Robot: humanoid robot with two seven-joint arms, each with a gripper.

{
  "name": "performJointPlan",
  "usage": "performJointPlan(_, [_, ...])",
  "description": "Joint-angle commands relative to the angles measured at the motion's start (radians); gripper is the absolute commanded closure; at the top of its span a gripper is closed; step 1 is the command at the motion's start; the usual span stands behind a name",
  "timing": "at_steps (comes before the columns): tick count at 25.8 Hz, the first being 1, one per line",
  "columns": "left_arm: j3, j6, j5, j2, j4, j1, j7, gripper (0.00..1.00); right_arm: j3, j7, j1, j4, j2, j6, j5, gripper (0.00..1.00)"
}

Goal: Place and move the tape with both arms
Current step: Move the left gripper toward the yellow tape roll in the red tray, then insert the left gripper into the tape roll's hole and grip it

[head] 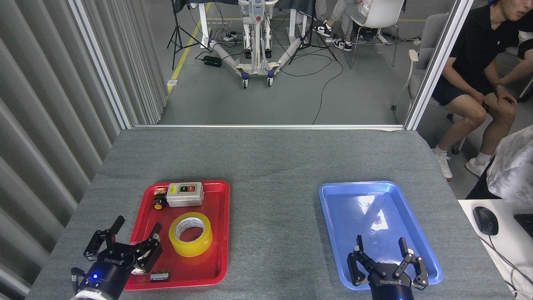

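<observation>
Right of left hand, tape, near

The tape is a wide roll of translucent yellow packing tape with a white printed core. It lies flat, hole facing up, in the middle of a red tray, nearer its front half. Nothing grips it; it sits just right of the left gripper.

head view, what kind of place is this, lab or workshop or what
Probably a robotics lab or test cell. A grey felt-covered table holds a red tray and a blue tray; beyond it are tripods, floor cables and a wheeled equipment stand.
</observation>
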Motion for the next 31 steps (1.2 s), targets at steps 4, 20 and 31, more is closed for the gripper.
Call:
performJointPlan(4, [0.004,0.005,0.003,-0.002,0.007,0.004,-0.004,0.00,0.000,0.000,0.001,0.001,-0.004,-0.005,-0.001,0.00])
performJointPlan(20, [0.007,0.062,-0.013,0.017,0.011,-0.158,-0.626,0.01,0.008,-0.008,0.021,0.008,0.005,-0.008,-0.005,0.00])
performJointPlan(31, [-0.036,0.260,-0.007,0.003,0.016,-0.204,-0.684,0.00,0.007,-0.006,0.019,0.008,0.007,-0.010,-0.012,0.00])
